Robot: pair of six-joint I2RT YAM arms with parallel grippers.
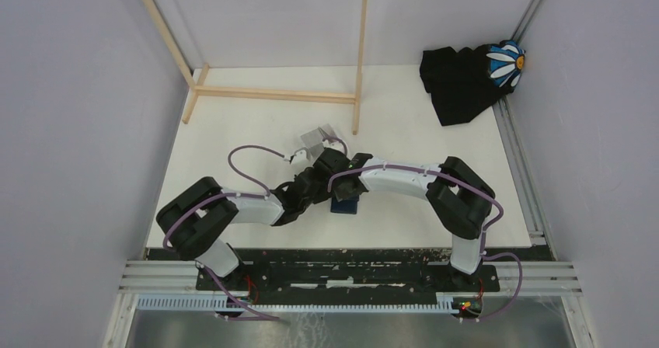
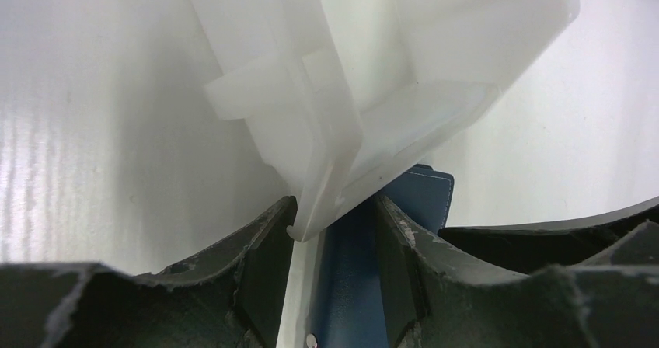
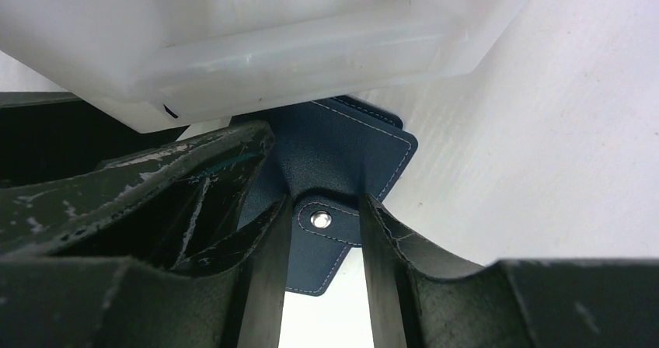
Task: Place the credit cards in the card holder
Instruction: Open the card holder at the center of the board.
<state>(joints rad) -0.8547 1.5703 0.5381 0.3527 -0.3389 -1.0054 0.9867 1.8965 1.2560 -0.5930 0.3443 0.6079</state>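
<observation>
The navy card holder (image 1: 346,206) lies flat on the white table between the two arms. My right gripper (image 3: 325,200) is open, its fingertips resting over the card holder (image 3: 342,146) on either side of the round snap (image 3: 319,220). My left gripper (image 2: 334,208) is closing on the lower corner of a clear plastic box (image 2: 373,68), which hangs tilted just above the card holder (image 2: 423,189). From above, the box (image 1: 315,140) sits beyond both grippers (image 1: 315,173) (image 1: 342,183). The credit cards are out of view.
A light wooden frame (image 1: 272,94) stands at the back of the table (image 1: 435,154). A black cloth (image 1: 458,84) with a daisy print (image 1: 505,62) lies in the back right corner. Grey walls close in on both sides.
</observation>
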